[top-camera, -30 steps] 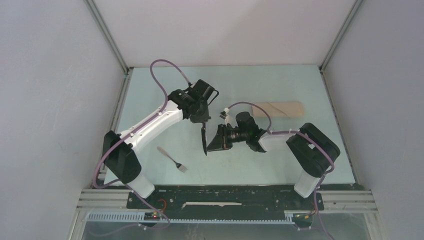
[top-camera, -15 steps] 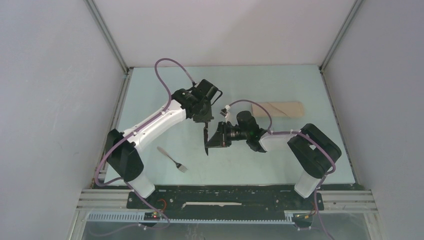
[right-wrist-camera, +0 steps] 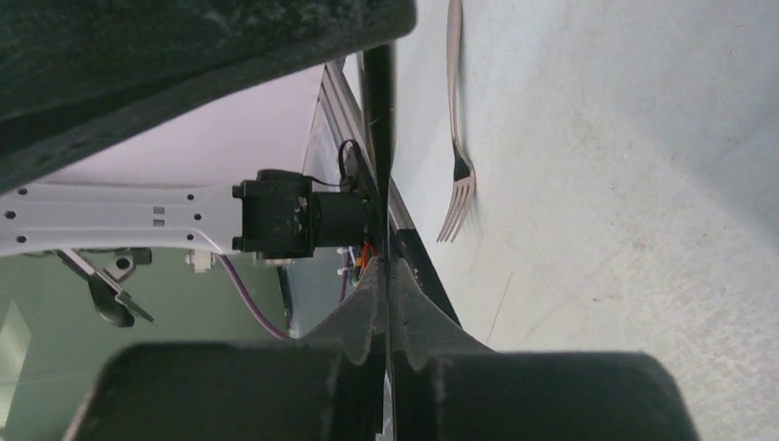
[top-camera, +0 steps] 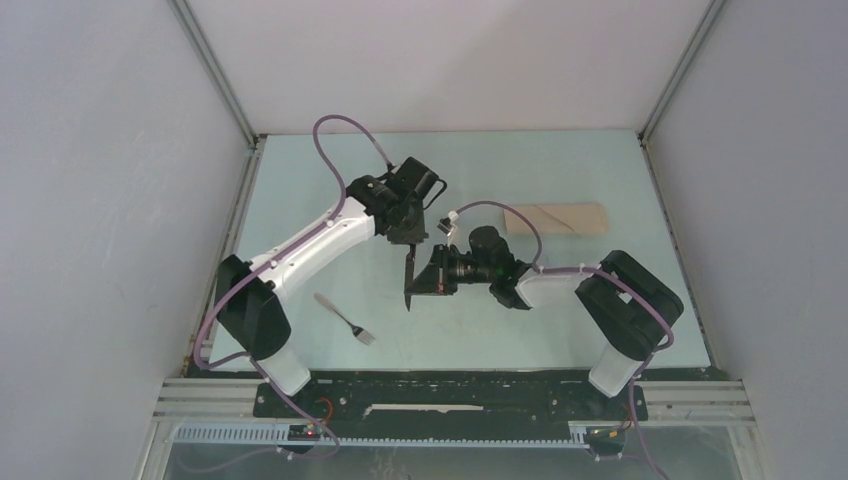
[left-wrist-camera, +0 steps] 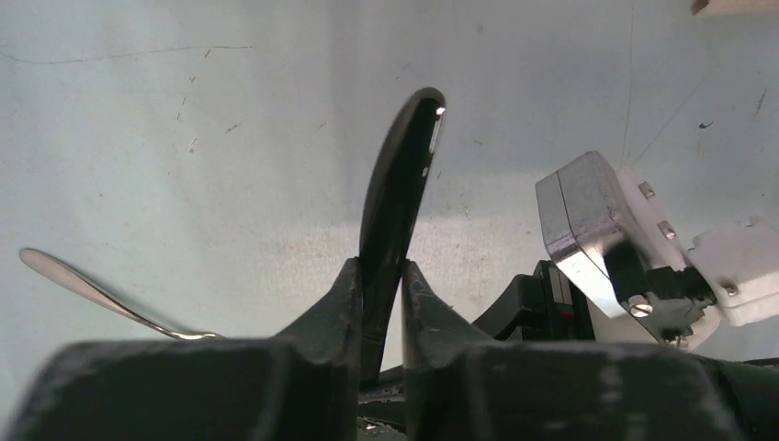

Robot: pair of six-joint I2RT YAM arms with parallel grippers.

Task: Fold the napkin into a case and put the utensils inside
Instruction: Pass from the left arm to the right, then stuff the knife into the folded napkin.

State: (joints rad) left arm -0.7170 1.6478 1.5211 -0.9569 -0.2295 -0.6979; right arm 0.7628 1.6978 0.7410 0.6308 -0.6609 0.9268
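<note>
The tan napkin (top-camera: 555,217) lies folded into a narrow strip at the far right of the table. My left gripper (top-camera: 407,248) is opening on a black knife (top-camera: 407,298), which hangs down from it above the table's middle. In the left wrist view the knife (left-wrist-camera: 400,175) rises from between my jaws (left-wrist-camera: 378,268). My right gripper (top-camera: 414,284) comes in from the right and is shut on the same knife, seen edge-on (right-wrist-camera: 378,119) between its jaws (right-wrist-camera: 386,268). A pale grey fork (top-camera: 345,318) lies on the table at the near left. No black fork is in view.
The table is a pale green-white surface (top-camera: 480,170) walled by grey panels, with aluminium posts at the far corners. The fork also shows in the right wrist view (right-wrist-camera: 457,165), and its handle in the left wrist view (left-wrist-camera: 92,294). The black base rail (top-camera: 450,390) runs along the near edge.
The right gripper has shifted slightly up and left with the knife between its jaws. The fork and napkin have not moved.
</note>
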